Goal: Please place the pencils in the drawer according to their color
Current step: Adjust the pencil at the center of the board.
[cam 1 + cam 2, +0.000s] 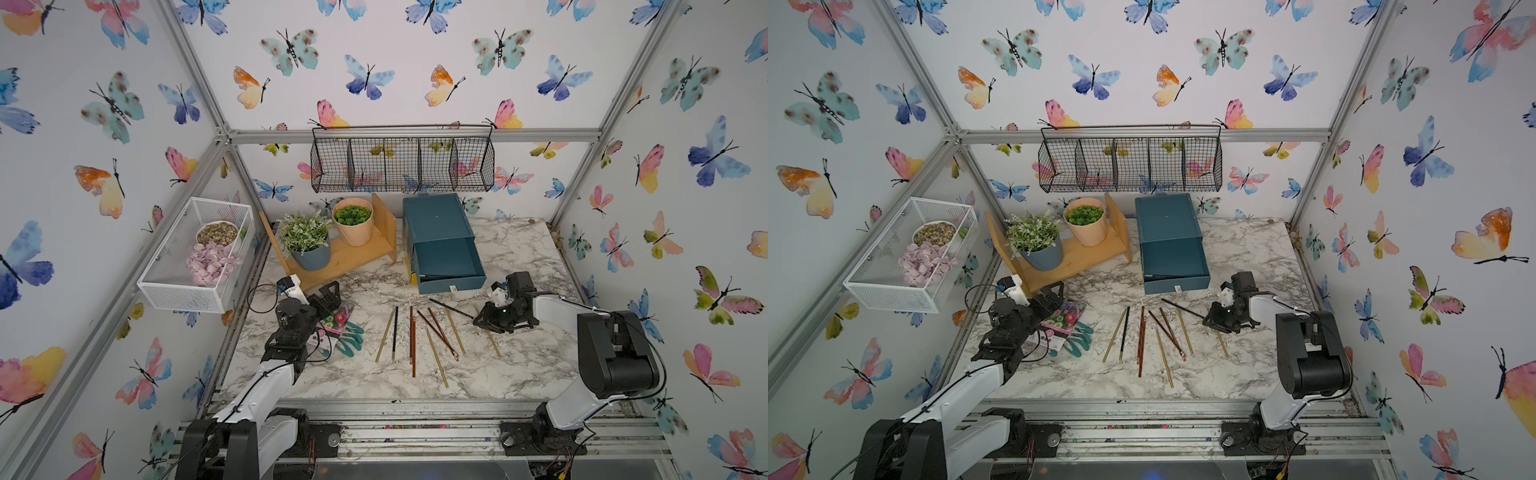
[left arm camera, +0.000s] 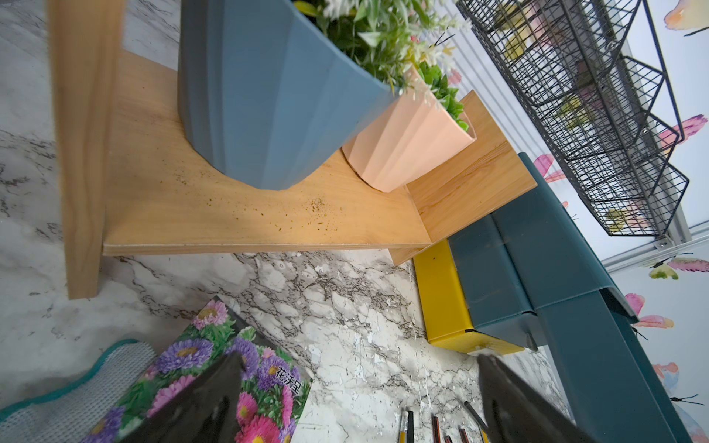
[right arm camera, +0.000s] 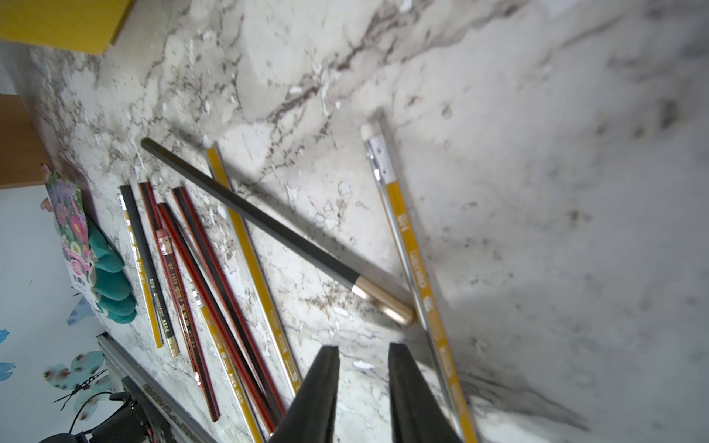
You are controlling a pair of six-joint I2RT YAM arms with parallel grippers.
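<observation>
Slippage threatens: the right tool (image 3: 364,347), jaws slightly parted and empty at the wrist view's lower centre, hangs near a black pencil (image 3: 249,214) whose gold cap lies just beside a yellow pencil (image 3: 414,264), so closing could knock both askew, well short of the drawer (image 1: 446,257) open at mid-frame.

I see butterfly wallpaper (image 1: 395,41) on three walls, aluminium bars (image 1: 540,135) framing them, an evenly lit marble-patterned tabletop (image 1: 519,361), and a black wire basket (image 1: 403,164) hanging behind.
</observation>
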